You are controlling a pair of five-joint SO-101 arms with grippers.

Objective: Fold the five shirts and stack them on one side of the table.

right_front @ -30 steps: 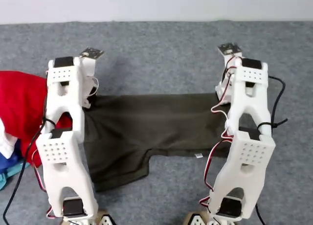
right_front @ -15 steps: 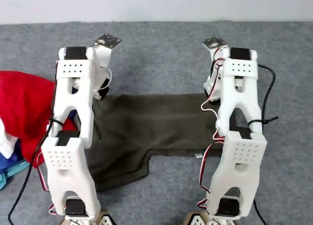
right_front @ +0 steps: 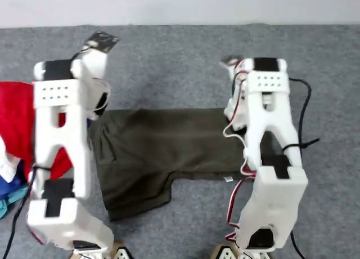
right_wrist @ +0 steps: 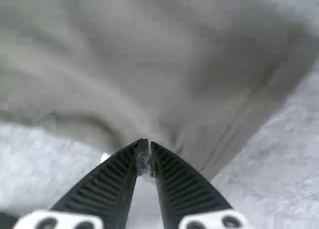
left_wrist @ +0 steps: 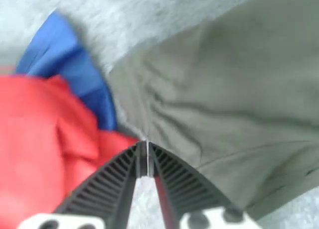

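A dark olive shirt (right_front: 163, 146) lies spread across the middle of the grey table, one sleeve pointing to the near edge. My left arm (right_front: 59, 112) stands over its left end and my right arm (right_front: 264, 101) over its right end. In the left wrist view my left gripper (left_wrist: 143, 152) is shut, and the olive shirt (left_wrist: 239, 89) wrinkles in toward its tips. My right gripper (right_wrist: 144, 149) is shut too, with folds of the olive shirt (right_wrist: 149, 64) gathering at its tips.
A red shirt (right_front: 17, 124) is heaped at the table's left edge, with blue cloth (right_front: 8, 186) and white cloth (right_front: 7, 166) beside it. Red shirt (left_wrist: 45, 139) and blue cloth (left_wrist: 75, 74) lie close to the olive shirt's left end. Bare grey table (right_front: 169, 62) stretches behind.
My left arm has risen. My right arm has moved a little inward.
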